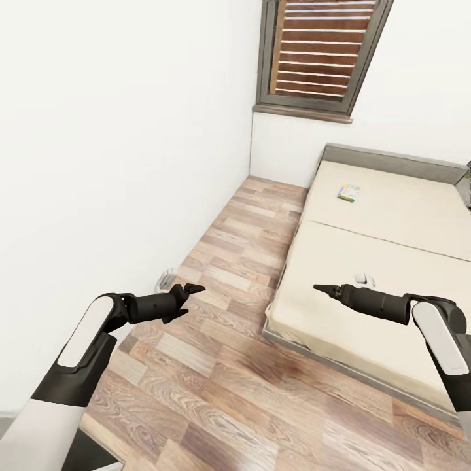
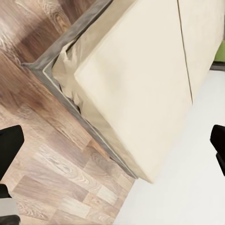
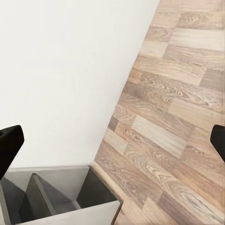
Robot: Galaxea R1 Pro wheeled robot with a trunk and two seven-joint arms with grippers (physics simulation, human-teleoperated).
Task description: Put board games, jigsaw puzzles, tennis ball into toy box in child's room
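The bed (image 1: 366,261), with a beige mattress and a grey frame, fills the right side of the head view. One board game (image 1: 348,191), a small flat box in yellow, green and blue, lies on the mattress near the headboard. My left gripper (image 1: 190,291) hangs open over the wood floor, left of the bed's near corner. My right gripper (image 1: 322,288) is open above the near part of the mattress, holding nothing. In the left wrist view the bed corner (image 2: 65,70) lies between the two black fingertips (image 2: 9,145).
A white wall (image 1: 118,163) runs along the left. A shuttered window (image 1: 320,52) sits above the far end of the floor strip (image 1: 248,248) between wall and bed. A small white part of my right gripper's wrist shows against the mattress. A grey compartmented unit (image 3: 56,201) stands by the wall.
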